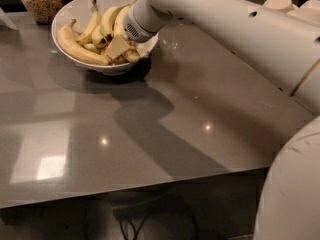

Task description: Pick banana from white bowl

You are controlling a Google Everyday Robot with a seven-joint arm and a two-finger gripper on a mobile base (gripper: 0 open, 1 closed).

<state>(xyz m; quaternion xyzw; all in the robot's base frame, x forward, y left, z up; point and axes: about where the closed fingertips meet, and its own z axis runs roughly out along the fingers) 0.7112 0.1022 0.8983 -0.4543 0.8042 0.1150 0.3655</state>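
The single camera looks down along the arm [225, 19] from high at near right, across the tabletop [150, 134] to the gripper [118, 48] in the far-left bowl [65, 11].

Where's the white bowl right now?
The white bowl sits upper left in the camera view, on the table before the glass jars; the hand is inside its right side among bananas.
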